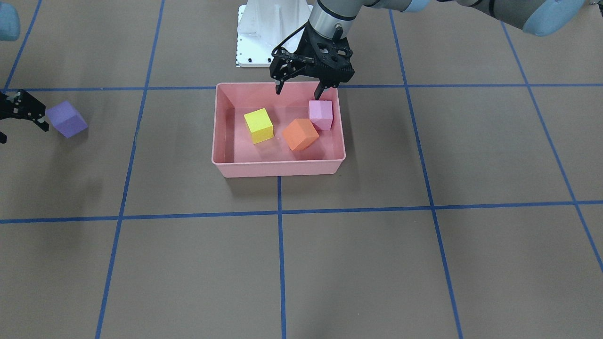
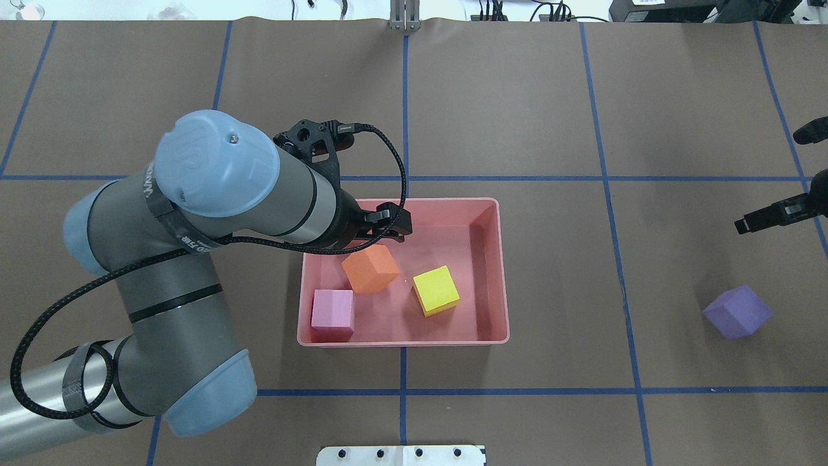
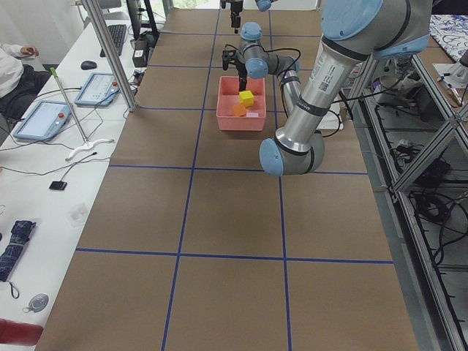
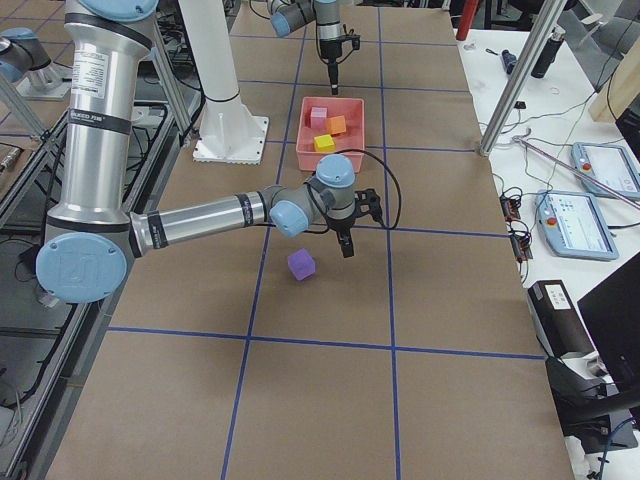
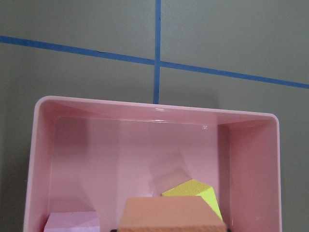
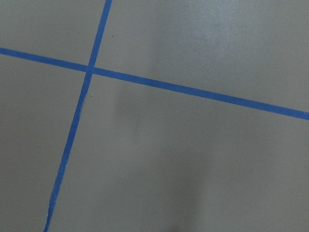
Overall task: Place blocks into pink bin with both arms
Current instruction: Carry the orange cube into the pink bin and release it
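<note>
The pink bin (image 1: 278, 168) holds the yellow block (image 1: 259, 125), the orange block (image 1: 300, 134) and the light pink block (image 1: 321, 114). My left gripper (image 1: 299, 92) hangs open and empty over the bin. The left wrist view looks down into the bin (image 5: 154, 107) at the orange block (image 5: 171, 215). The purple block (image 2: 737, 312) lies on the table far to my right. My right gripper (image 2: 770, 184) hovers open beside it, a little apart, holding nothing.
The table is brown paper with a grid of blue tape lines (image 1: 281, 254). The white pedestal base (image 1: 264, 37) stands behind the bin. Benches with tablets and cables (image 4: 590, 210) run along the far table edge.
</note>
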### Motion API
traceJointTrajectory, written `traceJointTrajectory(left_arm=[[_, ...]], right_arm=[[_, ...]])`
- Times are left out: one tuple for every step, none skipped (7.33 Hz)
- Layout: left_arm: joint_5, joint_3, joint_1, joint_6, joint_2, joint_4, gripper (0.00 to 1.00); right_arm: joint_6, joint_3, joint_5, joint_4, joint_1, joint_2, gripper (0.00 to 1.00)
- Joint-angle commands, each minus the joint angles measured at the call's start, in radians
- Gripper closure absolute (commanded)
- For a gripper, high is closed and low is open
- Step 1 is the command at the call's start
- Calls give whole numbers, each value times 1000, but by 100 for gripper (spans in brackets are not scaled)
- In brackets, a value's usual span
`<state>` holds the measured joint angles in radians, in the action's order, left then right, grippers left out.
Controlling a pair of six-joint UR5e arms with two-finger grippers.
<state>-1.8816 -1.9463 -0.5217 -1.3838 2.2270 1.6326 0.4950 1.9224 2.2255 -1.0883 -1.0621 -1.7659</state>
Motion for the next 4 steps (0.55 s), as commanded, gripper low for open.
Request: traceJointTrajectory(left_arm=[[1,0,0,-1,-1,0,0],[1,-2,0,-1,-3,0,0],[1,-2,0,-1,-6,0,0],[1,-5,2,-1,-6,0,0]], right_arm=[[86,1,-80,210,110,-131,1],[129,1,-116,264,160,-165,1],[143,1,-119,268,183,-171,1],[146,1,-145,268,210,-173,1]])
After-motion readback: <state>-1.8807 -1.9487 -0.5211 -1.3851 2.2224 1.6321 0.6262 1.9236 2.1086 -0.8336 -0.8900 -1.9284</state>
